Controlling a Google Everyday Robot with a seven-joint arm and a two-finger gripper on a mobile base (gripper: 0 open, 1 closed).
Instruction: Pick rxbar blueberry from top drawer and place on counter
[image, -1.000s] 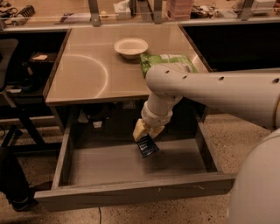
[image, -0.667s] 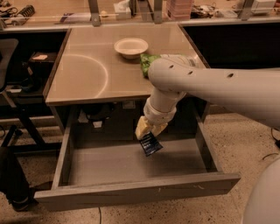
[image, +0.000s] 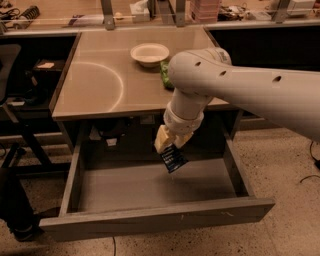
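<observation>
High front view (downward); hand (image: 172, 148) over top drawer (image: 150, 220).

rxbar blueberry (image: 173, 159) in end effector (image: 168, 147) above top drawer (image: 135, 192)

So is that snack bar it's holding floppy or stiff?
Probably fairly stiff: the rxbar blueberry hangs straight from the gripper over the top drawer. Likely light: a pinch at one end holds it. Its smooth wrapper could slip.

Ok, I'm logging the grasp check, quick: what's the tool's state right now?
The tool is shut on the rxbar blueberry, lifted above the top drawer.
</observation>
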